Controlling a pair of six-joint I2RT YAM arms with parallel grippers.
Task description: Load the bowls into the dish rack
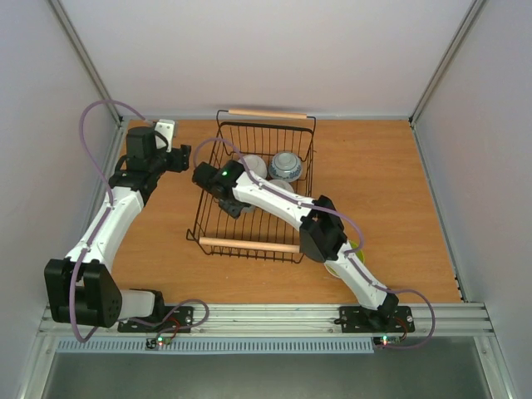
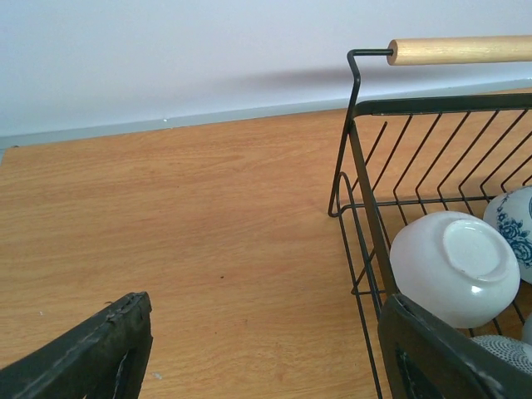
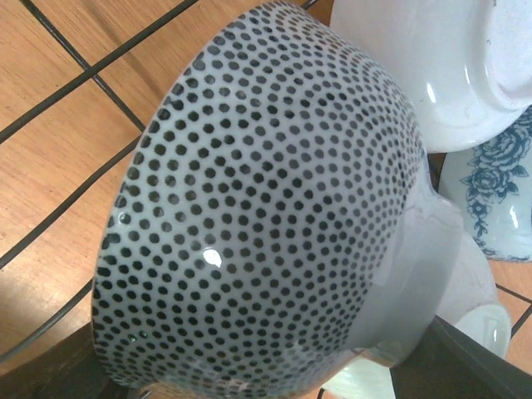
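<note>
Right gripper (image 1: 229, 199) is reached deep into the dish rack (image 1: 307, 179). The grey dotted bowl (image 3: 266, 224) is dead ahead of it and fills the right wrist view, tipped on its side with the foot toward 3 o'clock. Its fingers (image 3: 465, 366) sit wide apart at the bottom corners with the bowl between them, but I cannot tell whether they press on it or stand free. In the top view the grey bowl is in the rack's 9 o'clock half. The white bowl (image 2: 457, 266) is just beside it toward 12-1 o'clock, and the blue-patterned bowl (image 1: 285, 165) is next along at the rack's far end. The rack's long axis runs 12 to 6, with a wooden handle at each short end. Left gripper (image 2: 266, 303) is outside the rack at about 10 o'clock, fingers spread with nothing between them, looking along the rack's left wall. The yellow-green bowl (image 1: 356, 247) is not loaded. It sits on the table (image 1: 391, 191) at about 4 o'clock from the rack, partly under the right arm's elbow, and is much nearer the right arm than the left. The orange bowl can't be made out; the second white bowl is in the rack beside the grey one. My read is that once the grey bowl is settled, the right arm backs out toward 5 o'clock for the yellow-green one, since the left would have to cross the whole rack.
</note>
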